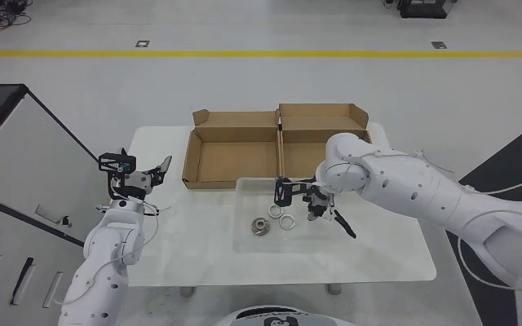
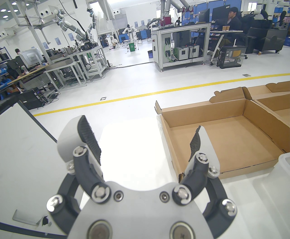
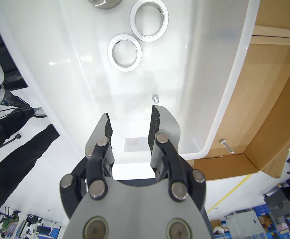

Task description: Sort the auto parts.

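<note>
steel rings (image 3: 124,52) in a white tray (image 3: 228,90), right hand (image 3: 130,111) released near a small bolt (image 3: 155,98), left hand (image 2: 140,123) released beside the cardboard box (image 2: 226,140)

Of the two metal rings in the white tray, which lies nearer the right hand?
The smaller ring, lying closer to the open right hand; the larger ring sits beyond it, farther from the hand.

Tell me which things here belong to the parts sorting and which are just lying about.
Job: white tray, large ring, small ring, hub, small bolt, boxed bolt, left cardboard box, right cardboard box.
Lying about: white panel beside the table, floor plate.
</note>
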